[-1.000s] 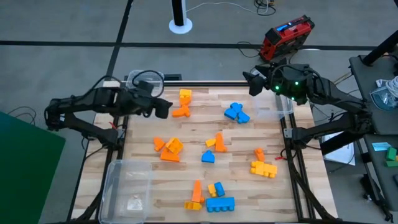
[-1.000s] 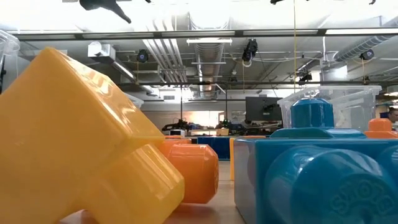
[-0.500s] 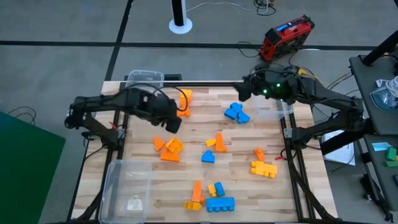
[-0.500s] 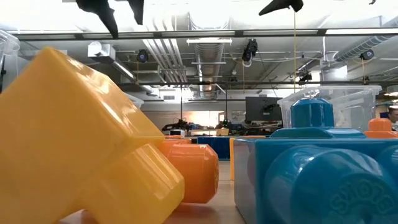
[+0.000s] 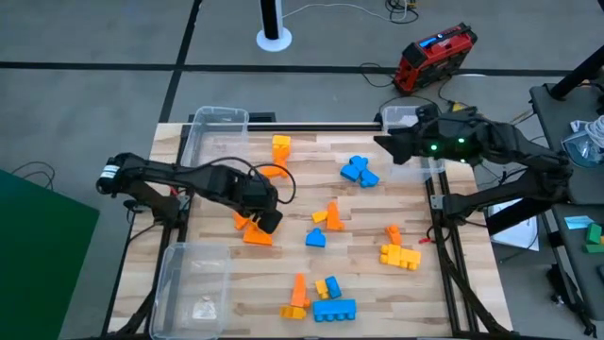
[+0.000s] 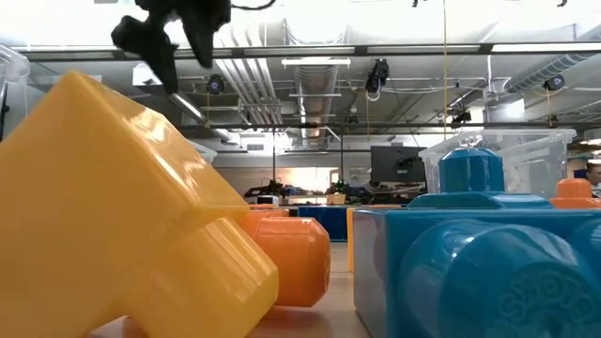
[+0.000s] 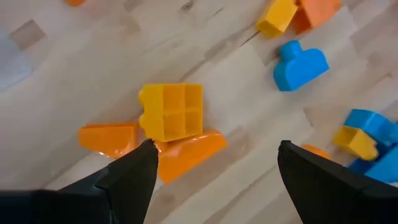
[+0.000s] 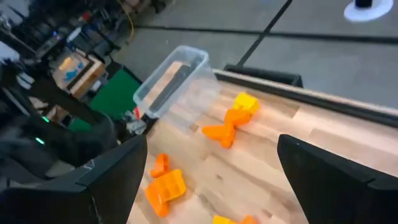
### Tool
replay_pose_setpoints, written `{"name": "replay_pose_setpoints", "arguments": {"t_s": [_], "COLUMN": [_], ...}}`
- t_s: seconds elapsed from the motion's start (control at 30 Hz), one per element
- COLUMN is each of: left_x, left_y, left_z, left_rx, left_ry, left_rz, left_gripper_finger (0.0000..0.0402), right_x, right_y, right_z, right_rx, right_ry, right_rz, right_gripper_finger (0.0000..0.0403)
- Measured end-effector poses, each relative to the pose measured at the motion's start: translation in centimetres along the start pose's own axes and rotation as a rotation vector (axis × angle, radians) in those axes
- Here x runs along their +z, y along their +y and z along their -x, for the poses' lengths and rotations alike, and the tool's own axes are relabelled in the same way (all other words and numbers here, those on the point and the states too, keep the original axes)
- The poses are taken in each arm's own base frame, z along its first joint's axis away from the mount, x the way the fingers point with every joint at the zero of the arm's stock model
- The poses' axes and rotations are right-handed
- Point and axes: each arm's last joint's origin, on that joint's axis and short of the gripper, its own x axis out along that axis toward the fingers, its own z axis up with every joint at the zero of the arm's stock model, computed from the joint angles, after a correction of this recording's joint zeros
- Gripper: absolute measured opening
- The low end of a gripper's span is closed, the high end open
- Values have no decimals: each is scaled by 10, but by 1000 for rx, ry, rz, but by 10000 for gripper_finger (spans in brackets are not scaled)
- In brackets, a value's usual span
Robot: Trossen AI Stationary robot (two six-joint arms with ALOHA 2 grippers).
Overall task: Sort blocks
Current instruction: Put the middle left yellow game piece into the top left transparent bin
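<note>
Blue, orange and yellow blocks lie scattered on the wooden table point(image 5: 217, 189). My left gripper point(image 5: 268, 219) hangs open just above a small cluster: a yellow block point(image 7: 173, 112) resting against two orange wedges point(image 7: 189, 152) point(image 7: 109, 137). Its fingers stand on either side of the cluster's near side and touch nothing. The low view shows it high up point(image 6: 169, 38). My right gripper point(image 5: 385, 144) is open above the table's far right, by a clear bin point(image 5: 415, 161). Its wrist view looks across to a yellow block point(image 8: 245, 101) and an orange one point(image 8: 221, 129).
Clear bins stand at the far left point(image 5: 212, 132) and near left point(image 5: 193, 288). Blue blocks point(image 5: 359, 171) lie far right of centre. A blue block point(image 5: 316, 238) and an orange-yellow pair point(image 5: 330, 215) lie mid-table, with more near the front point(image 5: 321, 300) and right point(image 5: 398, 253).
My left gripper has swung from the far left bin toward the table's middle and near edge. It has come down over the orange and yellow cluster. My right gripper has shifted slightly toward the near edge. No block has moved.
</note>
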Motion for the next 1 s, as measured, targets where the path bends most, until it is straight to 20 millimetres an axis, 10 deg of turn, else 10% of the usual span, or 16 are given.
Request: {"name": "replay_pose_setpoints", "arguments": {"t_s": [1.0], "left_x": [7], "left_y": [-24], "left_z": [-99], "left_rx": [237], "left_ry": [89], "left_rz": [10], "left_gripper_finger": [352], "right_x": [0], "right_y": [-6], "right_z": [7], "right_rx": [-31], "right_ry": [-2], "right_rz": [38], "right_gripper_finger": [352]}}
